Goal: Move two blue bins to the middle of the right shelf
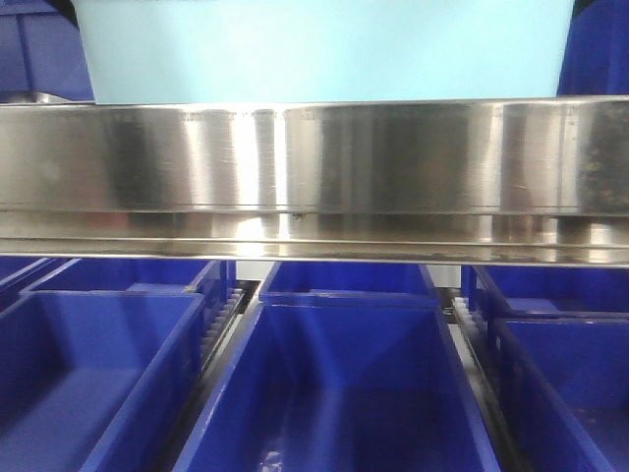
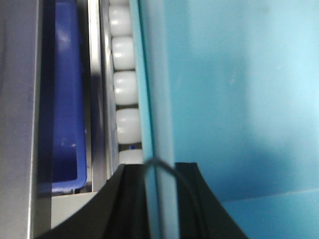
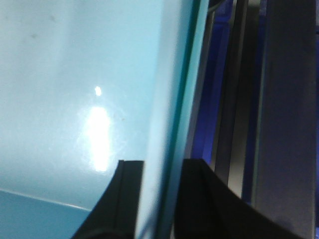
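A single pale bin (image 1: 324, 49) was seen in the front view, filling the top of the frame just above a broad steel rail (image 1: 314, 167). Its base was hidden behind that rail, so whether it rested on anything could not be told. Below the rail, a row of dark blue crates (image 1: 334, 393) was laid out side by side, open and facing up.

In the left wrist view, the left gripper (image 2: 160, 172) was set astride the bin's side wall, one black finger (image 2: 132, 199) outside and the other inside, both pressed against the plastic. A line of white rollers (image 2: 124, 89) was seen just beside the wall's outer face, and beyond them a dark blue crate (image 2: 67, 99) was held between steel strips.

In the right wrist view, the right gripper (image 3: 163, 167) was likewise clamped over the opposite wall, with the rim caught between its fingers. The bin's pale inner face was lit by a bright glare, and dark blue plastic and grey metal were seen outside it.
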You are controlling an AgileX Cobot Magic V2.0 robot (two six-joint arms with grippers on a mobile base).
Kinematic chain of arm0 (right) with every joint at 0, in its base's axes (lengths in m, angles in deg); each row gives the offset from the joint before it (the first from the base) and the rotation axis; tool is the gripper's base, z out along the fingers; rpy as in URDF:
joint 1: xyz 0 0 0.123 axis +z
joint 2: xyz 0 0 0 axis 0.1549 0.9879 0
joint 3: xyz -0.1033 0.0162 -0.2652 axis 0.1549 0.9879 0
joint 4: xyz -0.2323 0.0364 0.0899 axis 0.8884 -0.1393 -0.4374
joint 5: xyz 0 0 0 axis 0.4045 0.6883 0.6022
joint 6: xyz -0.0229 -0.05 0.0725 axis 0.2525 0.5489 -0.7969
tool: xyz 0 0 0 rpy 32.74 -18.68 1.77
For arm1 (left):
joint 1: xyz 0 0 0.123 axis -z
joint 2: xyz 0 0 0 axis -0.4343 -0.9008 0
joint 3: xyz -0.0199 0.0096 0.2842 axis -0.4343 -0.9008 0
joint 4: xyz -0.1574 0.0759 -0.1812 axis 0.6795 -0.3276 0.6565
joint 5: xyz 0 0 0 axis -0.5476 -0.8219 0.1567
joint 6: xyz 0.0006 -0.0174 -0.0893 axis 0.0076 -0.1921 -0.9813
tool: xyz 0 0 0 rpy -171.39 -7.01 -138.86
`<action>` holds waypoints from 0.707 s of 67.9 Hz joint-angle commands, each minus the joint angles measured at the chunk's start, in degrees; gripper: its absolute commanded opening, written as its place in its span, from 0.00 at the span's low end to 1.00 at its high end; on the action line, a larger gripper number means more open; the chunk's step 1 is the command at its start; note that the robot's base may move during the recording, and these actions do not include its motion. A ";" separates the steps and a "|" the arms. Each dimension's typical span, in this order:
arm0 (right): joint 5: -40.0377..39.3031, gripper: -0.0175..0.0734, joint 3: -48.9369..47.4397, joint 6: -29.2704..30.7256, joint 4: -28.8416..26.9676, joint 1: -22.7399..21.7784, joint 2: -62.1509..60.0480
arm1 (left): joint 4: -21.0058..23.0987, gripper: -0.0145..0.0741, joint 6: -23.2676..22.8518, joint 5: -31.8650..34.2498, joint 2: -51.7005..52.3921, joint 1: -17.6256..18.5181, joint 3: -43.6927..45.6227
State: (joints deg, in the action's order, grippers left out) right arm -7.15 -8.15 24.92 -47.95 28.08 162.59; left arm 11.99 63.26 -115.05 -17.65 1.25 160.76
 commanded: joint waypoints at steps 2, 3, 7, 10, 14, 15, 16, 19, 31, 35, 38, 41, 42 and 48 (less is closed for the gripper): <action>-1.42 0.02 -0.69 -0.87 0.99 -0.14 -2.29 | 1.85 0.04 0.41 2.22 3.41 0.25 3.21; -1.42 0.02 -1.13 -0.87 1.18 -0.14 -2.51 | 1.85 0.04 0.41 2.22 3.67 0.25 3.85; -1.42 0.02 -2.40 -0.87 2.04 -0.14 -3.37 | 1.85 0.04 0.41 2.22 4.57 0.36 5.26; -1.15 0.02 -4.08 -0.87 2.73 -0.14 -4.04 | 1.85 0.04 0.41 2.22 5.23 0.36 6.81; -1.02 0.02 -6.28 -0.87 3.29 -0.14 -4.60 | 1.85 0.04 0.41 2.22 5.90 0.36 8.73; -1.02 0.02 -6.87 -0.87 3.29 -0.14 -4.85 | 1.85 0.04 0.41 2.22 6.02 0.36 9.23; -1.02 0.02 -7.44 -0.87 3.29 -0.14 -4.85 | 1.85 0.04 0.41 2.22 6.21 0.36 9.70; -0.99 0.02 -9.35 -0.87 3.29 -0.14 -5.25 | 1.85 0.04 0.41 2.22 6.63 0.36 11.19; -0.51 0.02 -17.28 -0.87 3.80 -0.14 -5.35 | 2.26 0.04 0.41 2.12 7.62 0.36 17.06; -0.51 0.02 -19.15 -0.87 3.80 -0.14 -5.35 | 2.36 0.04 0.41 2.12 7.76 0.36 18.43; -0.51 0.02 -19.83 -0.87 3.95 -0.14 -5.35 | 2.36 0.04 0.41 2.24 7.76 0.36 18.78; -0.51 0.02 -20.12 -0.87 4.08 -0.14 -5.35 | 2.36 0.04 0.41 2.24 7.76 0.36 18.88; -0.51 0.02 -20.12 -0.87 4.08 -0.14 -5.35 | 2.36 0.04 0.41 2.24 7.76 0.36 18.88; -0.51 0.02 -20.09 -0.87 4.18 -0.14 -5.35 | 2.36 0.04 0.41 2.12 7.53 0.36 18.87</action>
State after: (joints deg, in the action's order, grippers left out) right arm -5.02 -27.38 23.98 -44.92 28.08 157.92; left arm 11.51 62.89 -116.53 -11.54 1.25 178.47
